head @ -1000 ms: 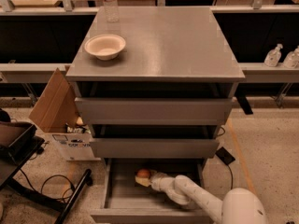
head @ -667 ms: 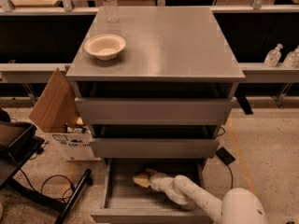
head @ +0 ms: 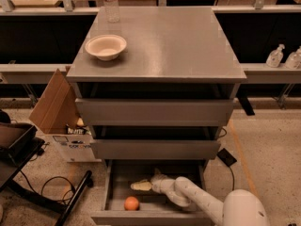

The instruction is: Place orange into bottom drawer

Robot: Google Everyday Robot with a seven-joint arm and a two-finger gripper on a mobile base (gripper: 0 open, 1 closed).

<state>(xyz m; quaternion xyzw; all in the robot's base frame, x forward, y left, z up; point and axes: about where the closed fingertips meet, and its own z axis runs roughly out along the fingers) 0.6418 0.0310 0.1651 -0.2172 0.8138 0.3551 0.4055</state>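
Observation:
The orange (head: 131, 203) lies on the floor of the open bottom drawer (head: 113, 192), near its front left. My gripper (head: 138, 186) is inside the same drawer, just above and behind the orange, pointing left; it is apart from the fruit and its cream fingers stand open and empty. My white arm (head: 202, 204) reaches in from the lower right.
A cream bowl (head: 106, 46) and a clear water bottle (head: 110, 1) stand on the cabinet top. Two grey drawers (head: 155, 112) sit above the open one. An open cardboard box (head: 59, 117) and a black stand with cables (head: 28, 173) are at the left.
The orange was at my fingertips a second ago. It now lies free on the drawer floor, nearer the front, and my gripper is empty.

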